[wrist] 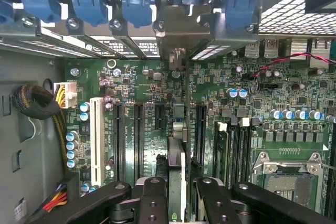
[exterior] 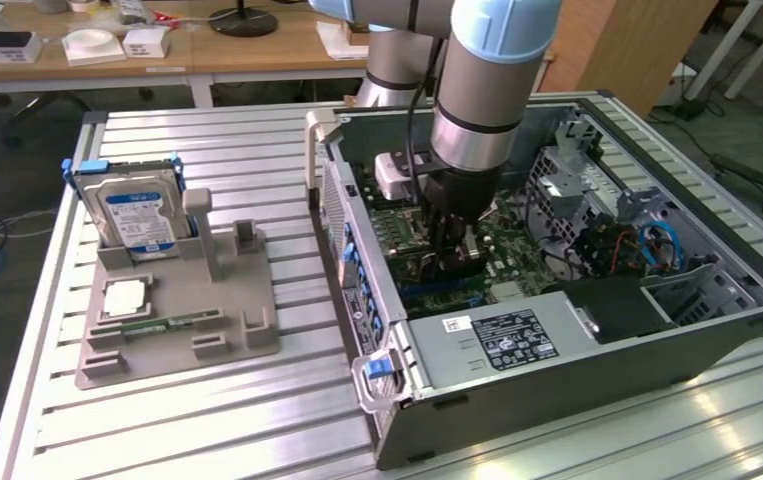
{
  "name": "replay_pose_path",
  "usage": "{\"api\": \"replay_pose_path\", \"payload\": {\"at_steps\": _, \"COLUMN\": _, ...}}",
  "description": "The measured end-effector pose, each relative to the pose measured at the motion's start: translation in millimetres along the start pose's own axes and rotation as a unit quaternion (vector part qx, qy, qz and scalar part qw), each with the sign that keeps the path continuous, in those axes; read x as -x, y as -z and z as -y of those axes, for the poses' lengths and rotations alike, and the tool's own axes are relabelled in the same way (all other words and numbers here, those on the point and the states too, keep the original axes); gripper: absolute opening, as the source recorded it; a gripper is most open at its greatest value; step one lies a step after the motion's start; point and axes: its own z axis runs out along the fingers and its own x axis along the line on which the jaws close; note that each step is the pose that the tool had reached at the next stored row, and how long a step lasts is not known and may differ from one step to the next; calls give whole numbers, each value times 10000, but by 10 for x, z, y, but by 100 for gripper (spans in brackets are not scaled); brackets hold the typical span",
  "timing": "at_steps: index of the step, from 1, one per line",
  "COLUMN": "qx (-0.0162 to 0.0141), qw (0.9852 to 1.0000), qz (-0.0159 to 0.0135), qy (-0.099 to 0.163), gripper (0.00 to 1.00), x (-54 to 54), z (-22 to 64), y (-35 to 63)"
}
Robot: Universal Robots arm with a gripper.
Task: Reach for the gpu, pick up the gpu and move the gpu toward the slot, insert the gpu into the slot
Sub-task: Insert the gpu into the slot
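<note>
Wrist view shows the gripper [wrist: 178, 195] clamped narrow on the gpu [wrist: 177, 156], which stands edge-on over the motherboard [wrist: 142, 82] between the long black connectors [wrist: 200, 129], bracket end toward the rear of the case [exterior: 555, 380]; the slot is hidden beneath it. Seating it well, I judge, calls for a card upright and parallel to those connectors, pressed straight down and evenly along its length.
</note>
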Motion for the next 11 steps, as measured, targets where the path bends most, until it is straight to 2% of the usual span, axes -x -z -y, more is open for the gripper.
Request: {"api": "replay_pose_path", "payload": {"at_steps": 11, "qx": -1, "qw": 10000, "qz": 1, "qy": -14, "gripper": 26, "x": -3, "z": 5, "y": 39}}
